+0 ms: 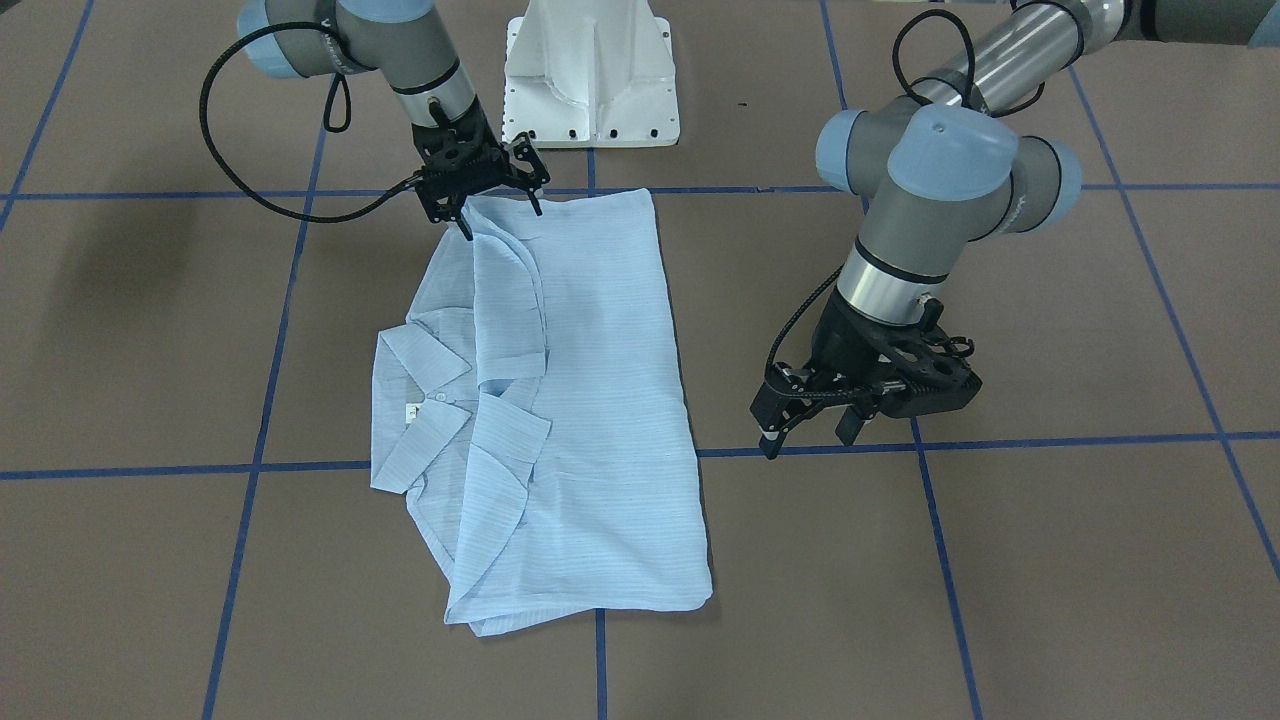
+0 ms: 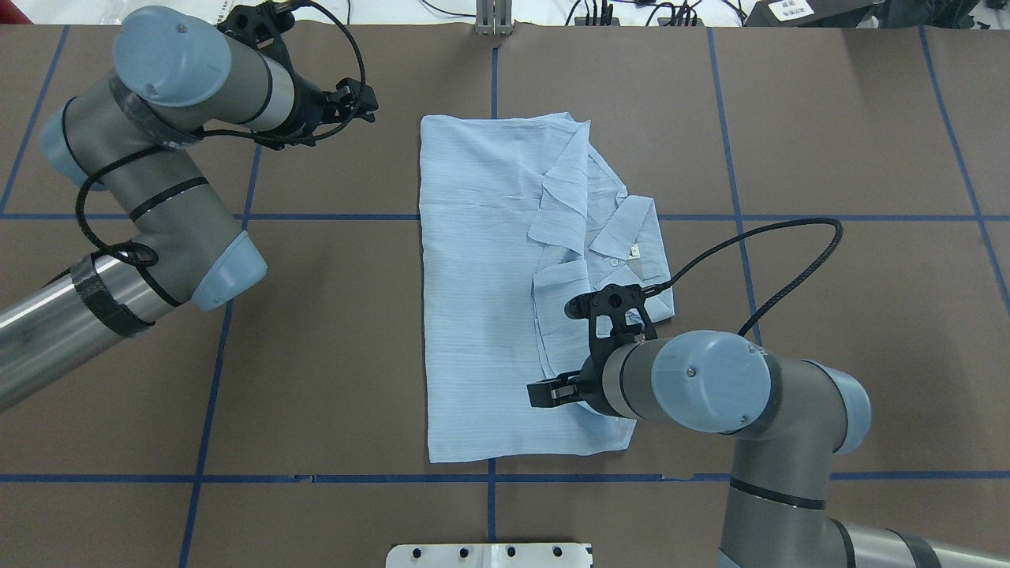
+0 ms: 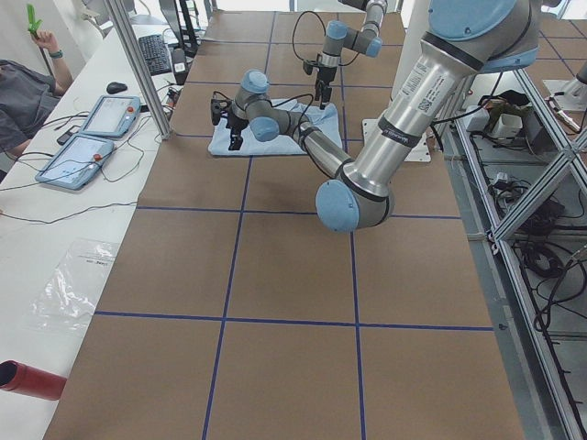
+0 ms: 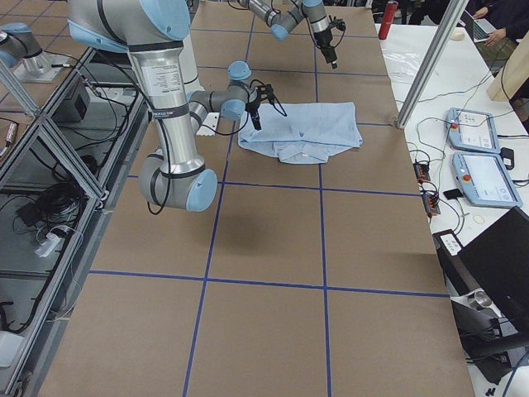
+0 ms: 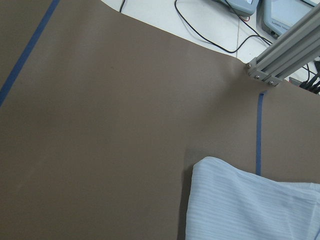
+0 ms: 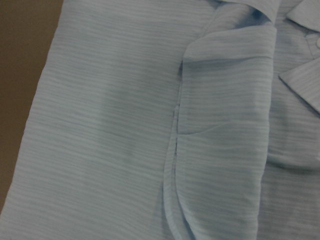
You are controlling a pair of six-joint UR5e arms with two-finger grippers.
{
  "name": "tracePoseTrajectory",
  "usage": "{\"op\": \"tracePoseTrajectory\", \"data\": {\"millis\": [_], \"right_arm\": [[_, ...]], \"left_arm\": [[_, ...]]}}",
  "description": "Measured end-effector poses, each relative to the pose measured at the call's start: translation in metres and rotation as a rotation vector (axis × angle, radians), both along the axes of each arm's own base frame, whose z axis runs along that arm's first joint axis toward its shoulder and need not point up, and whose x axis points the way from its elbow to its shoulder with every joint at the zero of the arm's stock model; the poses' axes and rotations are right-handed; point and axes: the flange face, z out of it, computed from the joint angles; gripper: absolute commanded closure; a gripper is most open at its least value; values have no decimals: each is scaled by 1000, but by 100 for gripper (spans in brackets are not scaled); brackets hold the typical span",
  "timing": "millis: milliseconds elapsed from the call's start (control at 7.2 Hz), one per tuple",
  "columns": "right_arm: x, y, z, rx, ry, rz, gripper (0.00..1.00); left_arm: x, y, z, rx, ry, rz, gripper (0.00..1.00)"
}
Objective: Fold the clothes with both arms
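Shirt (image 1: 590, 400) lies lengthwise across desk (image 1: 1050, 560); right tool (image 1: 503, 222) open at its robot-side end, left tool (image 1: 808, 445) open, empty, alongside.

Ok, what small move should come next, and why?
Probably shift the left gripper sideways onto the shirt edge nearest it. It hangs open over bare table, clear of the cloth, while the right gripper stands open over the shirt's corner near the base; a two-arm fold likely needs both on the fabric.

I'm seeing left arm (image 1: 905, 230) and right arm (image 1: 400, 45): grey-silver tubes, pale blue caps (image 1: 950, 140), black looped cables (image 1: 202, 100), white pedestal (image 1: 590, 70).
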Motion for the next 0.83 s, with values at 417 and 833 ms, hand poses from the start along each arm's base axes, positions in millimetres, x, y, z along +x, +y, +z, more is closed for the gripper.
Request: {"op": "tracePoseTrajectory", "data": {"millis": [417,833], "right_arm": [[-26,1,17,59,71,-18,0],[-34,6,30,109,131,-26,0]], "left_arm": [[2,2,4,-7,1,0,0],[11,6,9,-14,-3,12,0]]}}
